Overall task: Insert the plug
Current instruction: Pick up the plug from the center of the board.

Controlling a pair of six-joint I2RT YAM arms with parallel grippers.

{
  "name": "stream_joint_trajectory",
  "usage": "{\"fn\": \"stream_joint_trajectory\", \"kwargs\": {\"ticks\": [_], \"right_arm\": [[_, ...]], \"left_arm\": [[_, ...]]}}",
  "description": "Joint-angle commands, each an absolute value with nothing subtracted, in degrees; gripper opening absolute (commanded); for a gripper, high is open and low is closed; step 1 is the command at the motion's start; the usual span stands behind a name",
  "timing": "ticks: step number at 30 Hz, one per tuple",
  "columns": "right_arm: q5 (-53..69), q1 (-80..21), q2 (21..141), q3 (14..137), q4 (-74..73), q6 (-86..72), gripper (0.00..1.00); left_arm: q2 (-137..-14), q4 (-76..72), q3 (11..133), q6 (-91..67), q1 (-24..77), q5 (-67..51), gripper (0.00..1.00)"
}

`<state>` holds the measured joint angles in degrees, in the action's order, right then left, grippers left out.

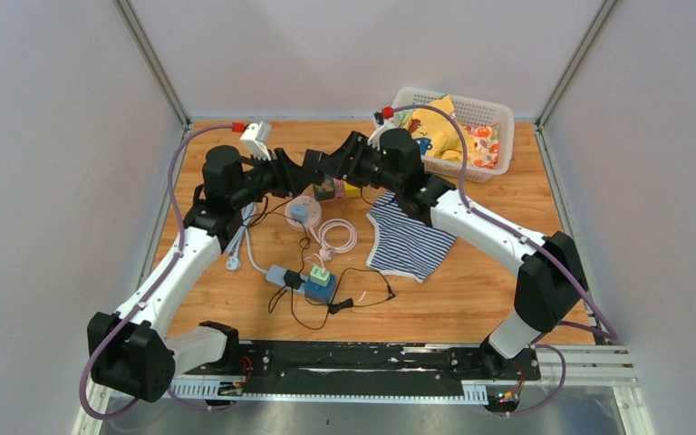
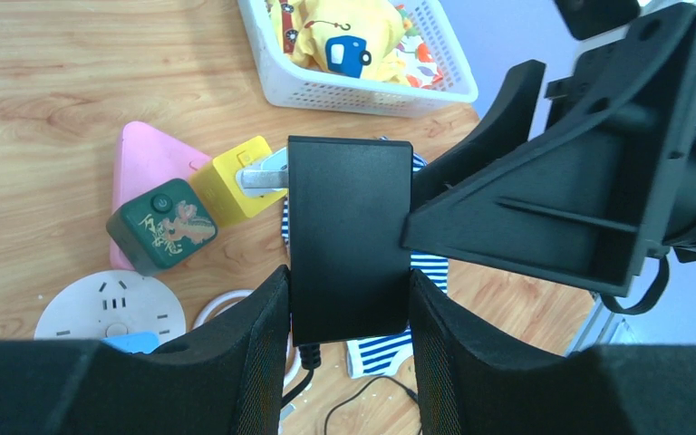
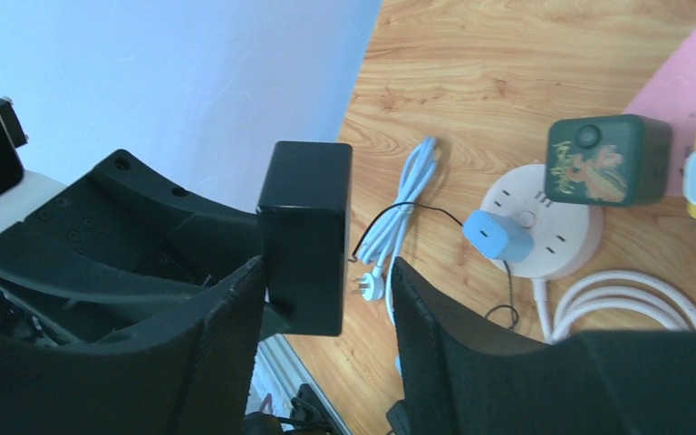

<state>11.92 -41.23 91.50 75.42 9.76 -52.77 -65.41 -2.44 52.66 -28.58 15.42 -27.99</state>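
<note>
A black boxy plug (image 2: 349, 236) hangs in the air above the table, its silver prongs (image 2: 263, 174) pointing left in the left wrist view. My left gripper (image 2: 346, 275) is shut on its lower half, and a thin black cord runs down from it. My right gripper (image 3: 326, 265) faces it from the other side. Its left finger lies against the plug (image 3: 304, 236), and a gap shows between the plug and the right finger. From above, both grippers (image 1: 313, 174) (image 1: 343, 170) meet at the back middle. A round white socket strip (image 1: 304, 210) lies below them.
A blue charger (image 3: 498, 234) sits in the round strip. Green (image 2: 161, 227) and yellow (image 2: 231, 181) cubes and a pink triangle (image 2: 149, 163) lie beside it. A white basket (image 1: 498, 113) of cloth stands back right, with a striped cloth (image 1: 408, 237) nearer. A second strip (image 1: 304, 281) with cables lies in front.
</note>
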Motion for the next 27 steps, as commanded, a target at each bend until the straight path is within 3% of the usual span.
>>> {"fn": "stream_joint_trajectory", "kwargs": {"ticks": [1,8,12,13,17,18,20,27], "right_arm": [[10.3,-42.9,93.3,77.8,12.1,-54.6,0.49],[11.8,-43.9,95.1,78.0,13.2,-56.0,0.39],[11.5,-44.2,94.6,77.6,12.7,-55.3,0.09],[11.3,-44.1,94.2,77.4,12.5,-54.4,0.04],[11.6,-42.7,91.7,76.4,11.1,-49.5,0.0],[11.9,-41.9,90.8,76.1,10.5,-47.7,0.0],[12.4,-40.0,87.8,75.6,7.9,-44.5,0.0],[6.5,-35.6,73.3,74.6,-8.7,-27.2,0.0]], "left_arm": [[-63.2,-5.6,51.9,-29.8,16.1,-28.5,0.0],[-63.0,-5.8,51.5,-29.9,16.3,-28.3,0.0],[-62.6,-5.8,51.5,-30.3,16.3,-28.3,0.0],[-62.3,-5.8,51.5,-30.5,16.3,-28.3,0.03],[-59.9,-5.7,50.1,-30.3,16.3,-27.7,0.55],[-58.8,-5.7,49.5,-29.6,16.3,-27.4,0.63],[-56.6,-5.7,48.0,-28.4,16.3,-26.3,0.69],[-50.8,-5.5,44.2,-24.8,16.1,-22.7,0.74]]}}
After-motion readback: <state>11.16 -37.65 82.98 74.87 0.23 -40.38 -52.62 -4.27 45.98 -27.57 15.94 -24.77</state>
